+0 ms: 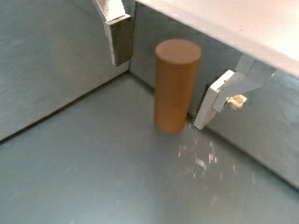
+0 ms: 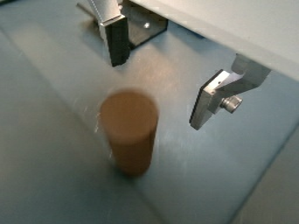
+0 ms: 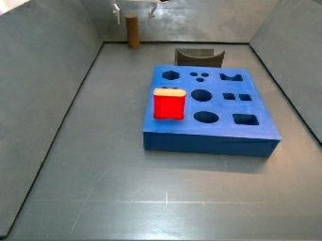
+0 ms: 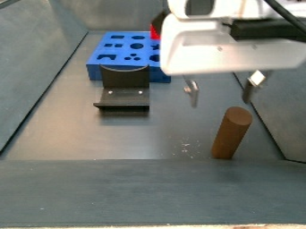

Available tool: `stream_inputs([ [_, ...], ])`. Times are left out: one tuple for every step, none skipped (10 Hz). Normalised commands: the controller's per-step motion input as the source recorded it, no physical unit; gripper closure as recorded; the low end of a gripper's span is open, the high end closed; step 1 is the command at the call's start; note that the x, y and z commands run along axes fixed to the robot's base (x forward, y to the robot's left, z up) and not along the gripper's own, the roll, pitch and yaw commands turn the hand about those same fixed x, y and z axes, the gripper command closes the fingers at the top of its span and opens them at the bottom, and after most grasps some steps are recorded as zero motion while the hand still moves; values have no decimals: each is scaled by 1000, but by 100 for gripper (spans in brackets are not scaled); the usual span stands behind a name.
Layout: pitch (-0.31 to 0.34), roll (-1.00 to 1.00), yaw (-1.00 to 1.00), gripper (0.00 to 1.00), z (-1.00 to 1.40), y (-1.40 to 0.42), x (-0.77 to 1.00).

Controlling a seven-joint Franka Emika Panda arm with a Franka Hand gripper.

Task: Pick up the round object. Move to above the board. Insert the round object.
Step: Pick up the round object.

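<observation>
Round object: brown cylinder peg (image 1: 177, 85) standing upright on the grey tabletop (image 4: 131, 134), in a far corner by the walls, well apart from the board.
End effector: (image 4: 223, 87) hovers just above the peg, fingers (image 1: 215, 99) spread apart, gripping nothing.
Board: blue slab (image 3: 212, 114) with cut-out holes, lying flat.
Red block: (image 3: 169, 103) stands on the board.
Dark fixture: (image 4: 123, 94) beside the board's edge.

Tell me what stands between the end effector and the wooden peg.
Nothing visible. The end effector hangs open just above the upright peg, its fingers above and to one side of the peg's top. The red block sits far off on the board.
</observation>
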Motion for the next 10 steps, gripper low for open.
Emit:
stream_inputs([
  [123, -546, 0, 0, -154, 551, -49],
  [106, -534, 0, 0, -166, 443, 0],
  [89, -600, 0, 0, -200, 437, 0],
  [69, -577, 0, 0, -203, 429, 0],
  [23, -471, 0, 0, -163, 306, 0],
  [0, -343, 0, 0, -154, 163, 0],
  [0, -214, 0, 0, -126, 0, 0],
  [0, -86, 17, 0, -214, 0, 0],
  [0, -111, 9, 0, -243, 0, -23],
  [0, -80, 0, 0, -151, 0, -6],
])
